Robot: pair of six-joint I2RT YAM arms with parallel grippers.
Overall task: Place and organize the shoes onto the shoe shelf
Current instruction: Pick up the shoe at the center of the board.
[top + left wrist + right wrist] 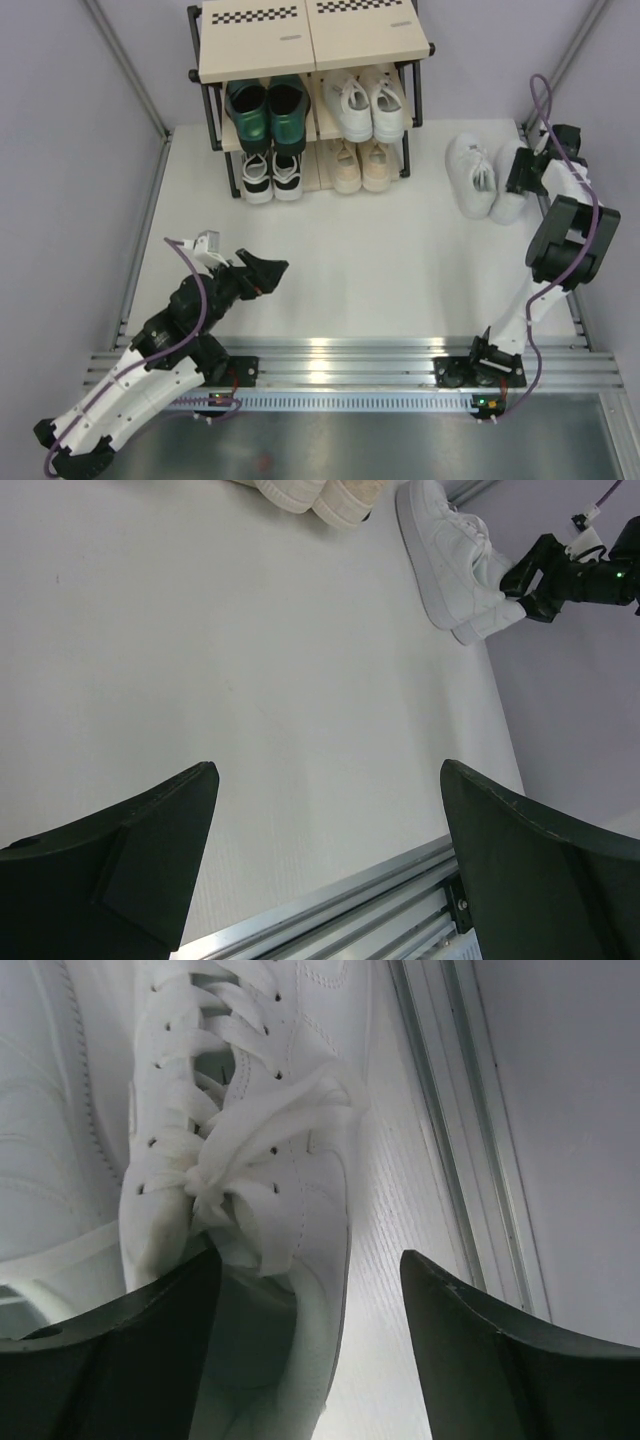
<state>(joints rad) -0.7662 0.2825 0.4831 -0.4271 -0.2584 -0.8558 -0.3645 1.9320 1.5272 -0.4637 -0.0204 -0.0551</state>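
The shoe shelf stands at the back. It holds green heeled shoes, white sneakers, black-and-white sneakers and beige sneakers. A second pair of white sneakers lies on the table at the right, a left shoe and a right shoe. My right gripper is open at the right shoe. One finger reaches into its opening and the other is outside its side wall. My left gripper is open and empty over bare table.
An aluminium rail runs along the near edge. A metal edge strip and a lilac wall lie just right of the loose sneakers. The left wrist view shows the loose pair and the right gripper far off.
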